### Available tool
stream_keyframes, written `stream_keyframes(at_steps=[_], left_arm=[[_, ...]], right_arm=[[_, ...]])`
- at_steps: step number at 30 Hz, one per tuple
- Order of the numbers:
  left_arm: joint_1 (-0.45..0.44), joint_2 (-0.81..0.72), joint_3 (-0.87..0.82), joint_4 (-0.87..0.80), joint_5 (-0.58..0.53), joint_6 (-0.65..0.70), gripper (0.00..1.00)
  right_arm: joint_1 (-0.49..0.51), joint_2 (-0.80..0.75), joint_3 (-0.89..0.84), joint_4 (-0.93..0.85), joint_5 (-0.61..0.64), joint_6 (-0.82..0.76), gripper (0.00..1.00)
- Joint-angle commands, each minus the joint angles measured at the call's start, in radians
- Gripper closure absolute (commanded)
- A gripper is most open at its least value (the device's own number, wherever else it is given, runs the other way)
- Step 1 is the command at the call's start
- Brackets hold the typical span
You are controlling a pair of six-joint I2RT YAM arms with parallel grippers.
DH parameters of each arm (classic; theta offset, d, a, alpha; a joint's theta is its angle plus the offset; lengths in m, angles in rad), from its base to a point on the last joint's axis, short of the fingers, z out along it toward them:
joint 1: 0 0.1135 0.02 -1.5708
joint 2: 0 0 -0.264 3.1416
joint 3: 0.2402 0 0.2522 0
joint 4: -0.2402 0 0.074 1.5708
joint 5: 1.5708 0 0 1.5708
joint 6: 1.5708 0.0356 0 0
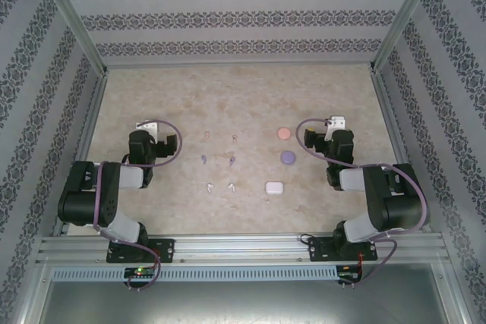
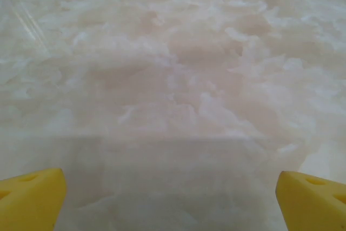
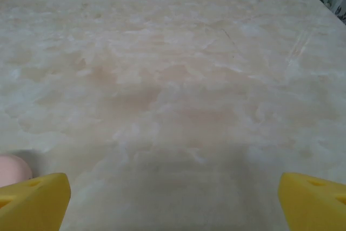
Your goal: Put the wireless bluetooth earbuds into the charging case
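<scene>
On the table [image 1: 250,89], showing six earbuds [image 1: 231,161] and three charging cases [image 1: 288,157].
Counting pale pink pair [image 1: 206,136], purple pair [image 1: 203,160], white pair [image 1: 209,186], all lying loose left of pink case [image 1: 283,133], purple case [image 1: 288,158], white case [image 1: 274,186]; showing left gripper [image 2: 173,204] and right gripper [image 3: 173,204] jaws spread wide, pinching nothing.

The jaws stand wide apart, their yellow fingertips [image 2: 32,194] at the lower corners. A pale marbled surface [image 2: 173,79] lies between and ahead of them.
</scene>
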Motion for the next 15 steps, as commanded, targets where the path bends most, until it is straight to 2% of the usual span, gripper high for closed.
stream_keyframes(at_steps=[1, 15], left_arm=[[-0.003, 0.016, 0.024, 0.081, 0.01, 0.025, 0.01], [-0.003, 0.016, 0.024, 0.081, 0.013, 0.022, 0.01]], right_arm=[[-0.017, 0.012, 0.029, 0.068, 0.023, -0.026, 0.02], [-0.037, 0.013, 0.035, 0.059, -0.019, -0.015, 0.02]])
